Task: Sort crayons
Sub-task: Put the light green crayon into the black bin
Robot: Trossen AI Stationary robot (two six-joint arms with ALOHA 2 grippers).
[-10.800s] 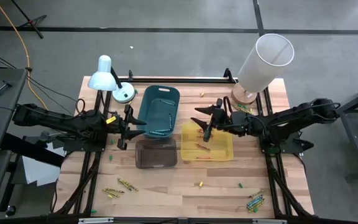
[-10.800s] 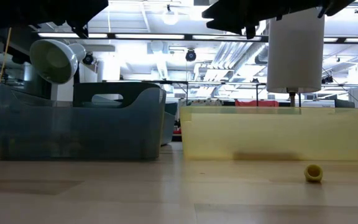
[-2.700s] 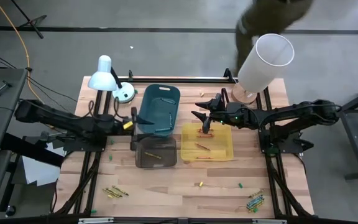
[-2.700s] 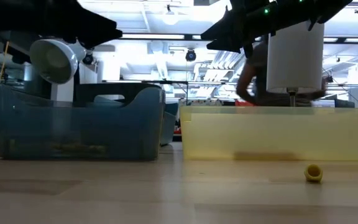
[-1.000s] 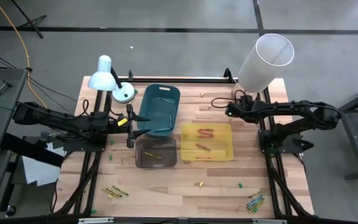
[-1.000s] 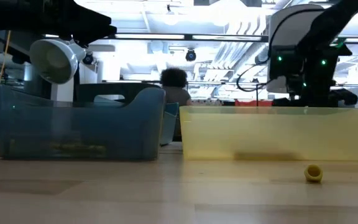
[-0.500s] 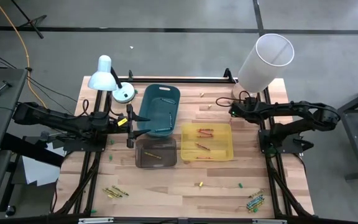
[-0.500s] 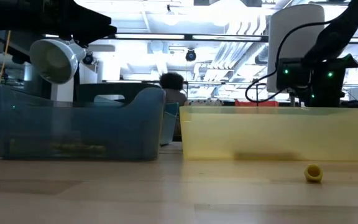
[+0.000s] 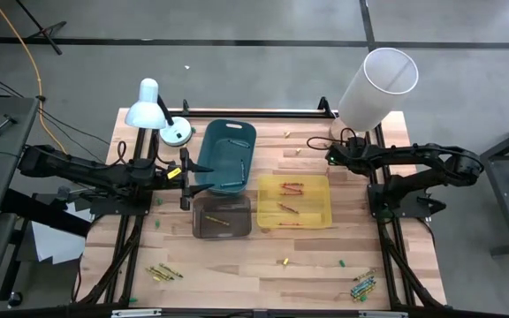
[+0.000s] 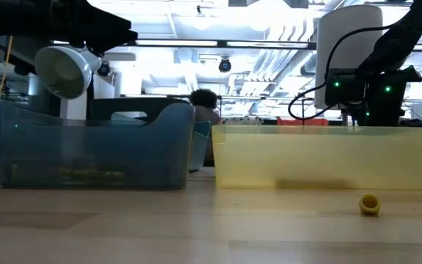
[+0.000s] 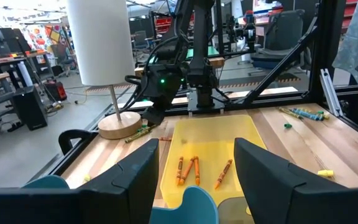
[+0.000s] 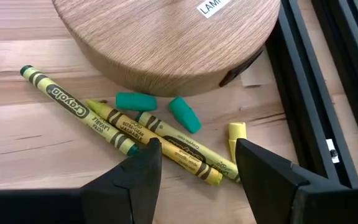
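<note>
At the two o'clock corner of the pale wooden desk point(image 9: 237, 265), seen from above, the right tool point(image 12: 194, 163) hangs low over a cluster of paper-wrapped wax crayons point(image 12: 148, 134), its dark fingers point(image 12: 132, 177) apart and holding nothing. In the right wrist view a green crayon point(image 12: 58, 93) and two yellow-green ones lie side by side against the round wooden lamp base point(image 12: 166, 37), with two short teal bits point(image 12: 184, 114) and a small yellow peg point(image 12: 237, 130) among them.

The left tool point(image 11: 191, 180), also with its fingers spread and empty, hovers at about nine o'clock, just beside the dark teal plastic bin point(image 9: 226, 156) and the smoky translucent bin point(image 9: 222, 217) below it, which holds one yellow crayon point(image 9: 218, 220). The translucent yellow bin point(image 9: 295, 200) near the desk's centre holds several orange-red crayons point(image 11: 189, 168).

More loose crayons lie along the six o'clock edge: a yellow group point(image 9: 163, 272) toward seven o'clock and a blue-green bunch point(image 9: 363, 285) toward five o'clock. A tall white cylindrical lampshade point(image 9: 376, 87) stands at one o'clock, and a light blue desk lamp point(image 9: 151, 108) at eleven o'clock.
</note>
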